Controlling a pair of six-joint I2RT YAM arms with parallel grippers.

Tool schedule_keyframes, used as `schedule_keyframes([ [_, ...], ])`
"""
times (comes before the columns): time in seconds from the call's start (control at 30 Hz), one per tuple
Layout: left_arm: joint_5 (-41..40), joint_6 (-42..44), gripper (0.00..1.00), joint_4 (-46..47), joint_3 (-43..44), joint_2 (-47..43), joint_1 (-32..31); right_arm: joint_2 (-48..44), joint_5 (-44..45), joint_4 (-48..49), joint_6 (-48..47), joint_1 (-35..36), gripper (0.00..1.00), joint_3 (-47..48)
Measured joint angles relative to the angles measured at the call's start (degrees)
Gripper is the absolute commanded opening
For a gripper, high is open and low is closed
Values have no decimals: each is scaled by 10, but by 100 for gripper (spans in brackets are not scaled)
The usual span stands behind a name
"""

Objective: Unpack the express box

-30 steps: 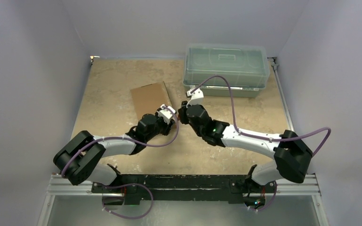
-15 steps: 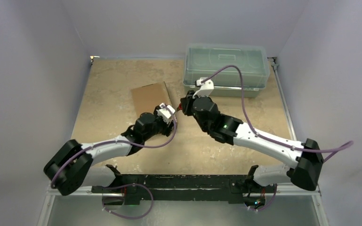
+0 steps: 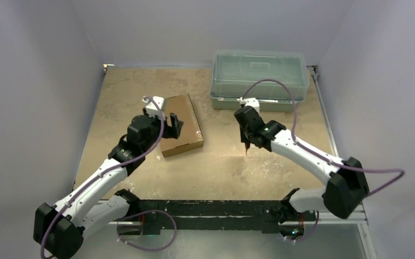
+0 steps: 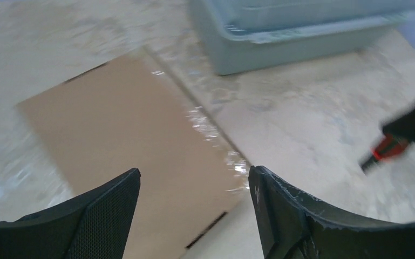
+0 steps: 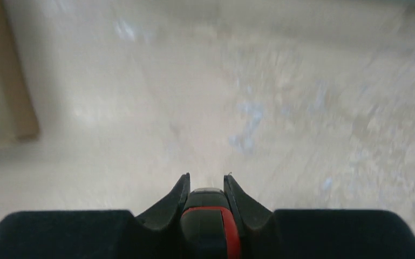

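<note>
A translucent grey-green lidded bin sits at the counter's one o'clock corner; a red-and-black tool is near centre, toward four o'clock.

Pale grey walls enclose a beige tabletop (marbled, evenly lit).

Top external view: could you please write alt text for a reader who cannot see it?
A closed brown cardboard express box lies on a beige table, the open left gripper above it. To its right, the right gripper holds a black-and-red tool; a lidded plastic bin stands behind.
</note>
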Motion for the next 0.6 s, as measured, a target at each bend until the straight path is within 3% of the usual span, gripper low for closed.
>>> schedule_keyframes([
  [0.17,-66,-73,81,-99,47,20,103,111,-62,-132,-23,0,0,50],
  [0.3,-94,-108,83,-130,91,73,151,188,-49,-209,-32,1,2,110],
  [0.43,-86,-138,83,-129,112,139,201,255,-2,-247,-34,1,22,148],
  [0.6,-10,-163,83,-112,101,203,276,317,43,-248,-35,1,44,160],
])
